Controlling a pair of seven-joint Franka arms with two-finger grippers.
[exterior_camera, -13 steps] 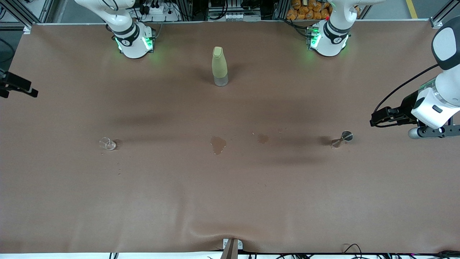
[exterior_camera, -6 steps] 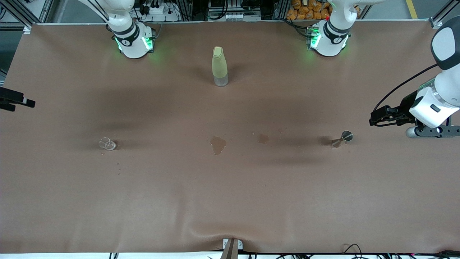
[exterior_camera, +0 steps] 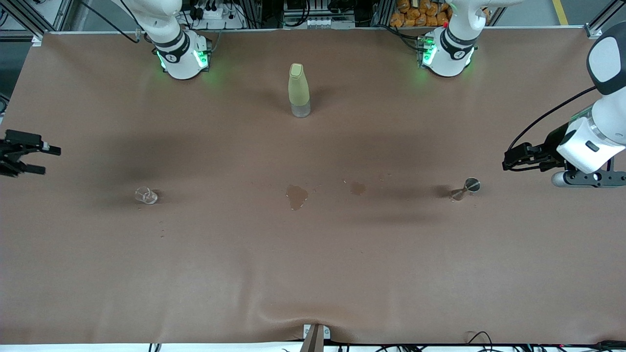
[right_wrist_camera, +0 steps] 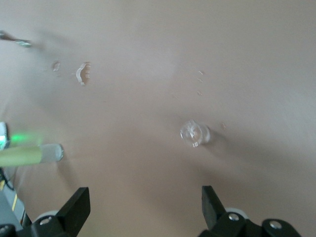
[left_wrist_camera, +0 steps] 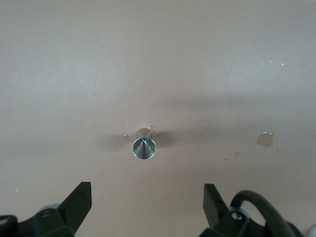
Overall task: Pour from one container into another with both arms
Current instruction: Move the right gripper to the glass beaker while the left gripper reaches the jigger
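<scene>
Nothing was grasped yet: the clear glass cup (exterior_camera: 146, 195) and the silvery measuring cup (exterior_camera: 465, 188) stood well apart on the table; left gripper (exterior_camera: 508, 162) and right gripper (exterior_camera: 43, 159) hung spread, empty, pouring undone

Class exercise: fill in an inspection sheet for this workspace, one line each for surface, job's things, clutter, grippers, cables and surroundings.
Surface: brown table cover, wrinkled at the camera edge; wet patches mid-table.
Job's things: glass cup toward the right arm's end; metal measuring cup toward the left arm's end; both standing, untouched.
Clutter: yellow-green bottle upright, nearer the bases.
Grippers: left gripper open, empty, near the measuring cup; right gripper open, empty, at the table edge.
Cables: black cable along the left arm.
Surroundings: metal frame, orange items past the table.
</scene>
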